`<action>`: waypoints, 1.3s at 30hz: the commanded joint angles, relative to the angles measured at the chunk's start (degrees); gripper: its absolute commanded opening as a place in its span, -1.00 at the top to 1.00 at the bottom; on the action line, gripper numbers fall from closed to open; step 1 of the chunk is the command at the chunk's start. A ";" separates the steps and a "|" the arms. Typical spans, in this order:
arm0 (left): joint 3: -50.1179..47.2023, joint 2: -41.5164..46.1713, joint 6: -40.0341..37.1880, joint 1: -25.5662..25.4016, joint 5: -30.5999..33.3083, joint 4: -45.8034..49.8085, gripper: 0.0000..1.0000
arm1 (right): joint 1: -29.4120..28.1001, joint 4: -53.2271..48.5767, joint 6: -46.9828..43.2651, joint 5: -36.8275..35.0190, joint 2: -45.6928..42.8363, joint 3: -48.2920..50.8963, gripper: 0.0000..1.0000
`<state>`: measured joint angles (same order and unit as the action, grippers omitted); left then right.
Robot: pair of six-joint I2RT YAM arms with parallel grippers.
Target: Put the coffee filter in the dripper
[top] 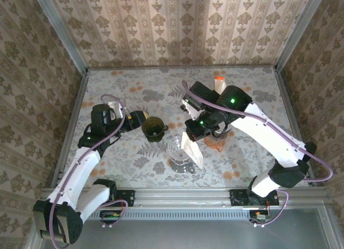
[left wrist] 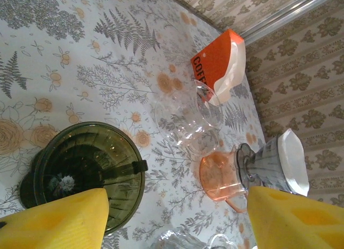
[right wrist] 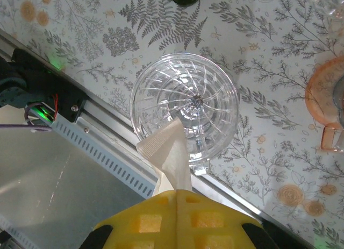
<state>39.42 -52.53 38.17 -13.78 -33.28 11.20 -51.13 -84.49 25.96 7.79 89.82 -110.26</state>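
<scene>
A clear ribbed glass dripper (top: 179,152) (right wrist: 185,104) stands near the table's front edge. My right gripper (top: 190,134) (right wrist: 176,198) hangs just above its near rim, shut on a white paper coffee filter (top: 192,150) (right wrist: 171,149). The filter's ridged free end overlaps the dripper's rim, and it is folded flat. Farther left, my left gripper (top: 137,120) (left wrist: 177,222) is open beside a dark green dripper (top: 153,127) (left wrist: 86,165), with nothing between its yellow pads (left wrist: 59,222).
An orange glass cup stands right of the clear dripper. An orange filter box (top: 219,81) (left wrist: 217,61) stands at the back. A clear glass vessel (left wrist: 188,112) and a grey dripper with a white filter (left wrist: 274,163) are nearby. The metal front rail (right wrist: 107,152) runs close by.
</scene>
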 commanded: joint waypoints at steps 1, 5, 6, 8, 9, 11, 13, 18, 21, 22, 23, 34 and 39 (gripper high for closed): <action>1.63 0.71 -1.87 0.25 -2.20 0.61 -0.40 | -0.31 -0.21 1.00 -0.38 2.41 -2.13 1.00; 1.79 0.89 -2.33 0.15 -3.11 1.65 -0.38 | -0.34 -0.90 -0.49 -2.14 6.06 -3.59 1.00; 1.88 1.09 -2.52 0.07 -3.11 2.22 -0.38 | -0.30 -1.11 -0.72 -2.86 6.85 -3.80 1.00; 1.84 1.54 -2.97 0.04 -3.11 2.86 -0.37 | -0.28 -1.12 -1.23 -3.75 8.14 -4.50 1.00; 1.73 1.71 -3.09 -0.04 -3.10 3.22 -0.37 | -0.35 -0.97 -1.24 -4.17 8.72 -4.85 1.00; 1.53 1.97 -3.20 -0.02 -3.11 3.45 -0.37 | -0.46 -0.68 -1.43 -4.64 9.75 -5.48 1.00; 1.25 1.85 -3.06 -0.02 -4.53 3.19 -0.37 | -1.02 -0.08 -1.52 -5.26 10.63 -5.65 1.00; 0.79 1.30 -2.40 0.03 -5.86 1.93 -0.34 | -2.97 0.10 -1.93 -7.63 12.65 -6.46 1.00; 0.75 1.21 -2.31 -0.05 -6.35 1.67 -0.34 | -3.74 0.02 -2.18 -8.74 13.47 -6.57 1.00; 0.66 1.20 -2.32 -0.02 -6.41 1.68 -0.34 | -4.09 0.03 -2.22 -9.21 13.79 -6.47 1.00; 0.66 1.16 -2.32 -0.03 -6.38 1.68 -0.34 | -4.38 0.09 -2.27 -9.73 14.04 -6.31 1.00; -0.65 1.48 -1.04 -0.47 -9.98 -0.26 -0.22 | -6.25 4.15 -2.66 -12.85 14.16 0.04 1.00; 0.28 3.34 -3.75 -4.25 -12.00 2.55 -0.15 | -6.61 5.85 -2.62 -14.61 13.74 2.12 1.00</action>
<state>39.24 -50.89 36.93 -16.12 -42.28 12.64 -57.28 -79.81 23.97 -4.21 103.90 -109.25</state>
